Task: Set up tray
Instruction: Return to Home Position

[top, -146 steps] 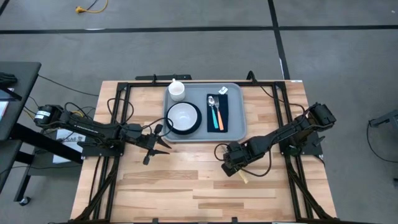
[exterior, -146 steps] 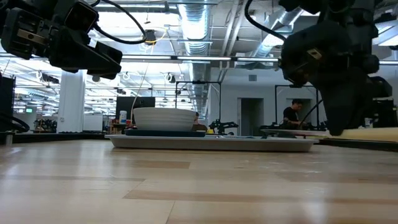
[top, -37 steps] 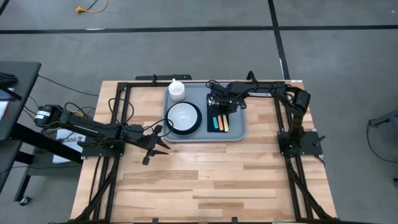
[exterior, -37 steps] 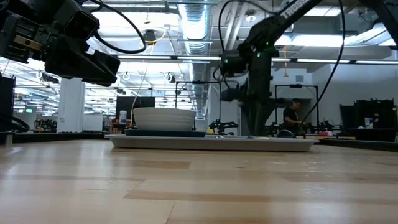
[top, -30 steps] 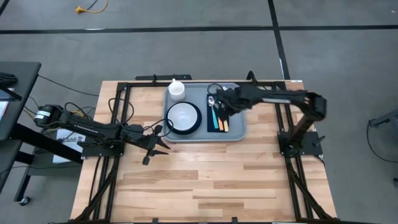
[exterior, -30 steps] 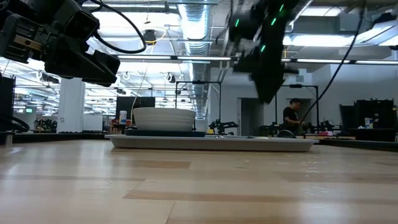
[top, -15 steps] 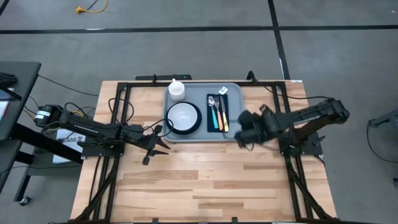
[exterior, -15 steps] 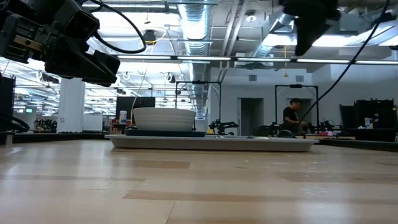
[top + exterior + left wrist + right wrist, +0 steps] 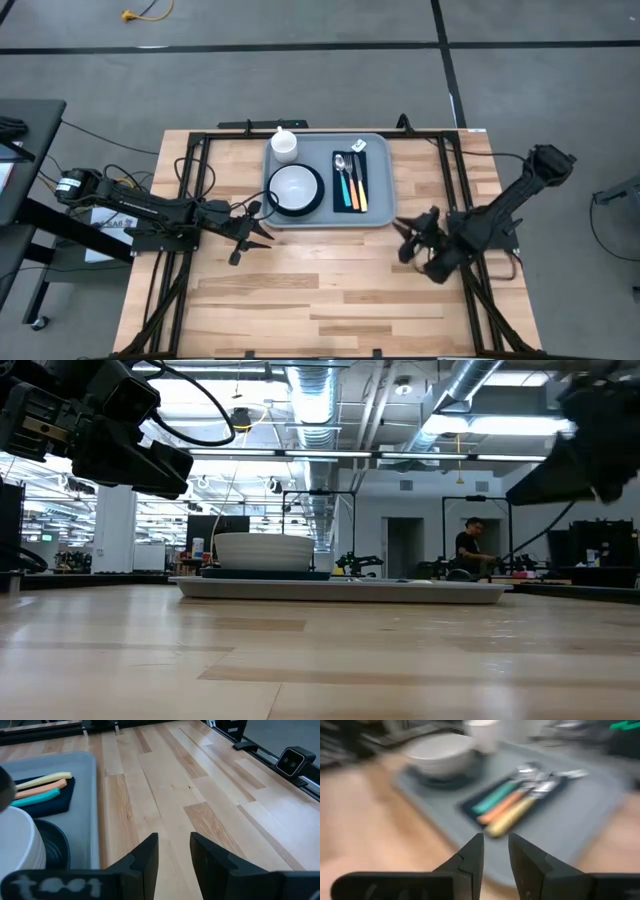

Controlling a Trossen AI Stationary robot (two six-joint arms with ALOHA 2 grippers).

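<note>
- Since 0.5 s ago the right gripper [image 9: 495, 841] has pulled back from the tray's right rim. It is now over bare wood just off the tray's near-right corner. 1.2 s ago it was over the napkin.
- Its fingers are a little apart, w/ nothing btwn them.
- The left gripper [image 9: 173, 839] is unmoved vs the earlier frames, over wood just off the tray's near-left corner. Its fingers are also slightly apart & empty.
- The large light blue-grey rectangular plastic tray [image 9: 381, 208], w/ rounded corners & a raised rim, lies flat on the light wooden table [image 9: 300, 290]. It sits at far-centre, btwn the two arms.
- On the tray's left half, a round white bowl [image 9: 293, 186] sits on a round dark teal plate [image 9: 54, 851]. A small white cup [image 9: 284, 144] stands in the far-left corner.
- On the right half is a small dark navy napkin [image 9: 47, 806] w/ 3 pcs of cutlery side by side along it:
  - teal-handled spoon [image 9: 342, 185], nearest the bowl
  - orange-handled fork [image 9: 351, 188], in the middle
  - yellow-handled knife [image 9: 360, 192], nearest the right rim; it was not there 4.9 s ago
- A small white item [image 9: 358, 146] lies at the napkin's far end; can't tell what it is.
- In the low view a person [image 9: 468, 550] is in the bg room, well beyond the table.
</note>
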